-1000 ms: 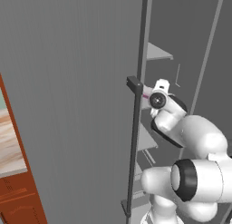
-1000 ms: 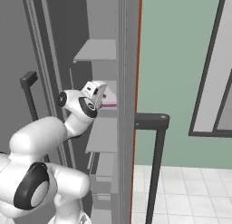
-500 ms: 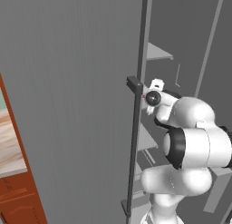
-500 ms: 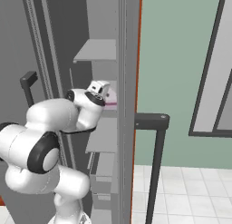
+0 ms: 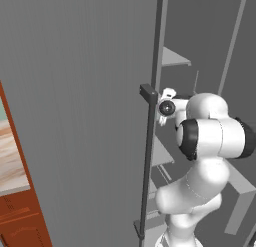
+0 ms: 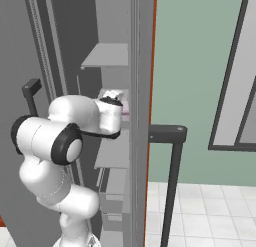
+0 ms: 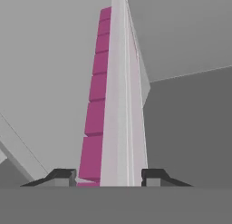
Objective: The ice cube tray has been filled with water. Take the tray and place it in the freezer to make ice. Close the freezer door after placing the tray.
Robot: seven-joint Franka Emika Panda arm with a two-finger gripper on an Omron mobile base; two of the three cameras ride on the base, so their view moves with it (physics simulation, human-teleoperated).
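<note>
Inside the grey freezer [image 6: 107, 56], my gripper [image 7: 108, 175] pinches the ice cube tray [image 7: 115, 100] edge-on, its long axis running straight ahead over the shelf [image 6: 115, 148].

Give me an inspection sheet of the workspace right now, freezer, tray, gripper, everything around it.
Surface: grey freezer shelves, bare where visible.
Job's things: ice cube tray held edge-on between the fingers, pink cells showing on one side; freezer open; freezer door swung open, dark bar handle on it.
Clutter: nothing seen.
Grippers: gripper shut on the ice cube tray, reaching into the freezer at mid-height.
Cables: nothing seen.
Surroundings: green wall, white tiled floor, red-brown cabinet.
</note>
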